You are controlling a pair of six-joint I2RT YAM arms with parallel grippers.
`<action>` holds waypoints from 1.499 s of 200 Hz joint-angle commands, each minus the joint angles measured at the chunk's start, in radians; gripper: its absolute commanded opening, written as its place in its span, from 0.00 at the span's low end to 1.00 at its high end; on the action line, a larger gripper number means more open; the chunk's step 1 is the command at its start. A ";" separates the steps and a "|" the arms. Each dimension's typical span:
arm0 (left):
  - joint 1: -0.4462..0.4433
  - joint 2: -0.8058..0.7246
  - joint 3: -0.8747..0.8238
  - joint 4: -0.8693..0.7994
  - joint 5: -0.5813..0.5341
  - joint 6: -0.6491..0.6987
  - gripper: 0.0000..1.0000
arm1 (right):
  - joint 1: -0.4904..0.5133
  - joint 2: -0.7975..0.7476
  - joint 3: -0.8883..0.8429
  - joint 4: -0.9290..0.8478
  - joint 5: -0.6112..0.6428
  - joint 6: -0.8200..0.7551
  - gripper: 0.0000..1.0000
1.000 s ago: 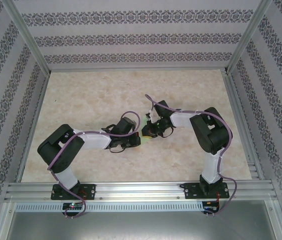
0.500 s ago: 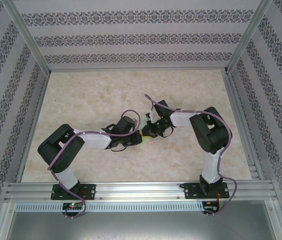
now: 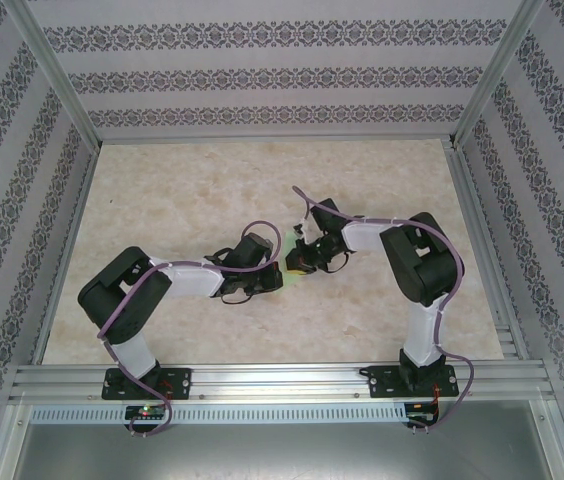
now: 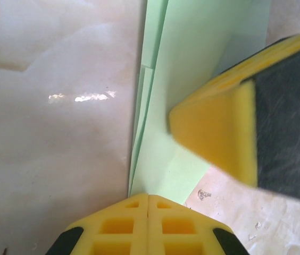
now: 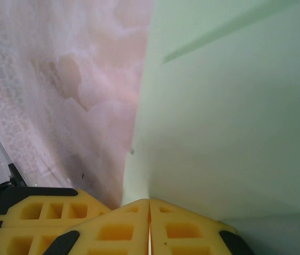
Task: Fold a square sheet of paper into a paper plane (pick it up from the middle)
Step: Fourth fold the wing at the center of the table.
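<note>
Over the last second very little shifts, going by the top view: both arms stay low and nose to nose near the middle of the table point(image 4: 59, 133), and the right wrist creeps only slightly away from the robot's bases. The sliver of pale green between the two wrists stays where it was, so this looks like a hold or a press and not a carry.

The left pincer point(image 4: 148, 204) is pressed together, its yellow tips meeting the near end of the sheet of paper point(image 4: 176, 79). I cannot tell if a layer is caught between them. The right pincer point(image 5: 150, 207) has eased the last bit closed and is pressed together too, its tips at the edge of the same sheet. From the left wrist, one of the right pincer's yellow fingers sits over the green from the right side.

The sheet lies near the middle of the table between the two pincers. It is no longer a flat square: stacked edges run along its left side and a crease crosses the upper part, so at least one fold is in. It is not yet a narrow pointed dart.

My judgement is that the arms are setting a crease, with both tips bearing on the paper so the layers stay aligned. The task seems partway through, with more folds due. The risk is the thin sheet sliding or springing open once either pincer lifts
</note>
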 commanded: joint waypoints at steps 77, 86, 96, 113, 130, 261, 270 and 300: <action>-0.013 0.049 -0.013 -0.278 0.005 0.013 0.00 | -0.144 0.072 0.092 0.068 0.210 0.045 0.10; -0.013 0.051 -0.011 -0.280 0.005 0.014 0.00 | -0.155 0.079 0.100 0.066 0.219 0.049 0.10; -0.013 0.050 -0.010 -0.282 0.006 0.015 0.00 | -0.168 0.084 0.105 0.069 0.228 0.054 0.10; -0.013 0.051 -0.006 -0.285 0.007 0.017 0.00 | -0.189 0.090 0.114 0.076 0.235 0.057 0.11; -0.013 0.050 -0.002 -0.287 0.006 0.020 0.00 | -0.202 0.091 0.131 0.074 0.236 0.055 0.12; 0.009 -0.119 0.109 -0.161 -0.161 0.043 0.39 | -0.167 -0.272 -0.106 0.157 0.218 0.271 0.49; 0.019 -0.131 0.099 -0.156 -0.172 0.038 0.41 | -0.148 -0.274 -0.118 0.153 0.227 0.290 0.50; 0.045 -0.169 0.069 -0.148 -0.214 0.018 0.55 | -0.100 -0.238 -0.134 0.170 0.236 0.337 0.50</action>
